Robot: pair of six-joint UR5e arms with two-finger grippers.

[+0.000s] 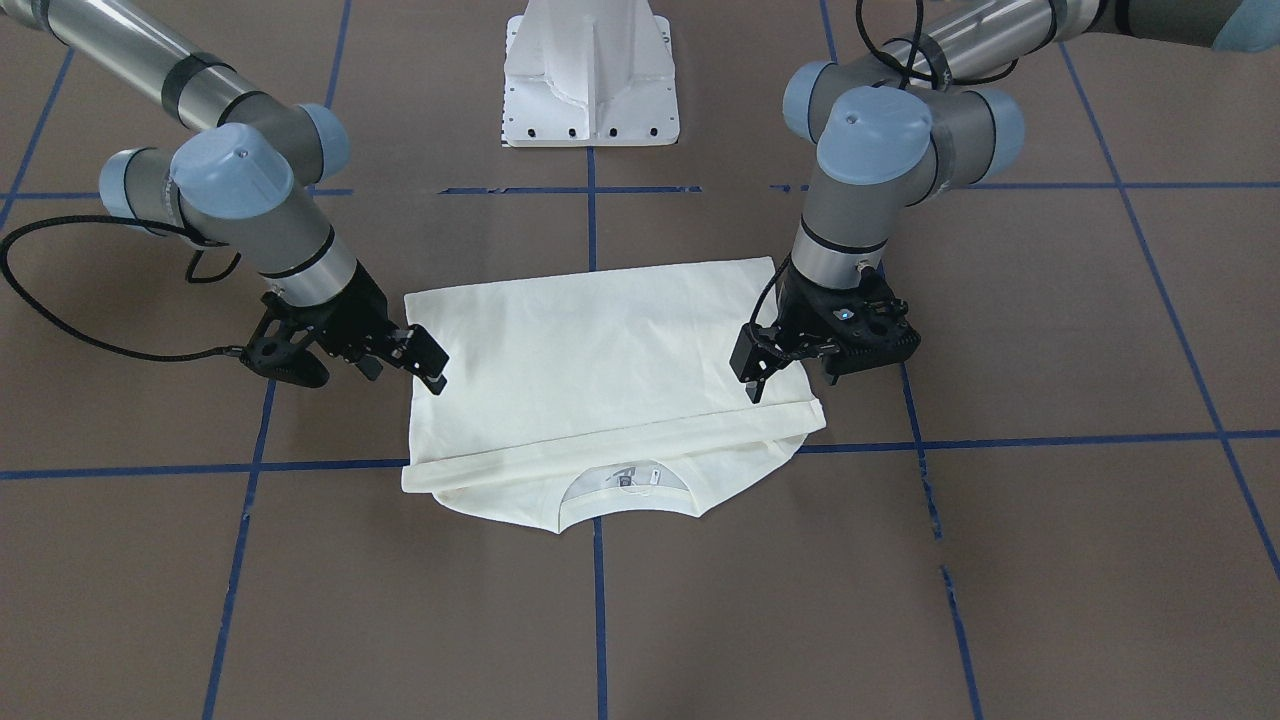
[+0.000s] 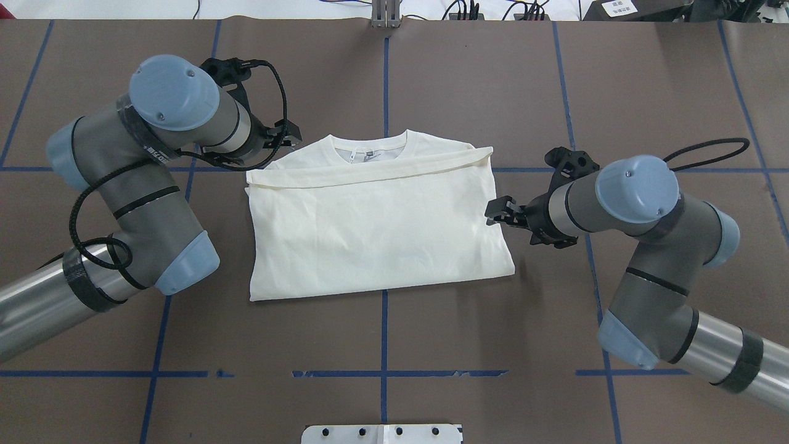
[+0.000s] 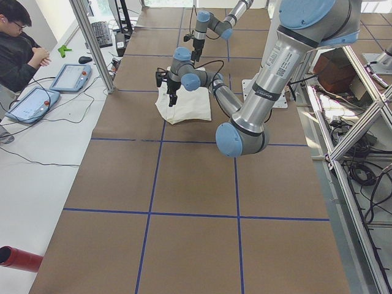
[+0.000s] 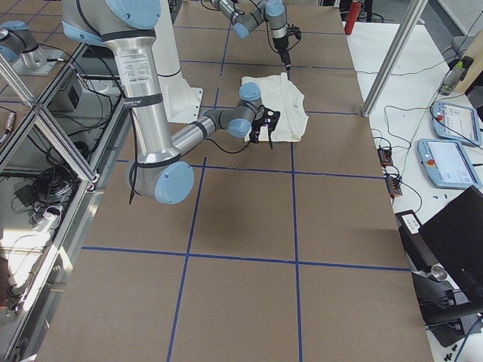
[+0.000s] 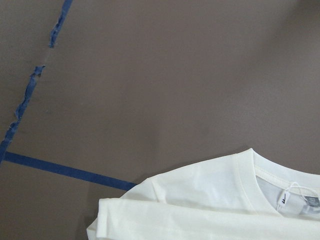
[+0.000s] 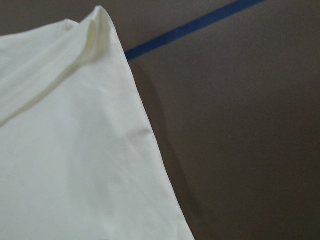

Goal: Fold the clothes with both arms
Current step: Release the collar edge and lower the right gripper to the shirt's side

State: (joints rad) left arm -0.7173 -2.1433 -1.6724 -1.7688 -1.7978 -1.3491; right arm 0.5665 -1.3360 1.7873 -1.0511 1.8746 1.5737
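The cream shirt (image 1: 600,360) lies folded into a rectangle on the brown table, plain side up, with the collar and label (image 2: 370,151) at the far edge from the robot. A folded band runs across below the collar. The cat print is hidden. My left gripper (image 2: 280,139) hovers at the shirt's collar-side corner, jaws apart and empty; it also shows in the front view (image 1: 790,370). My right gripper (image 2: 511,219) is beside the shirt's opposite side edge, jaws apart and empty, and shows in the front view too (image 1: 405,365). The wrist views show only shirt (image 5: 225,200) (image 6: 75,150) and table.
The white pedestal base (image 1: 590,80) stands at the robot's side of the table. Blue tape lines (image 2: 383,296) grid the brown surface. A seated operator (image 3: 18,49) and tablets (image 3: 67,76) are at a side desk. Metal posts (image 3: 92,43) stand at the table's edge.
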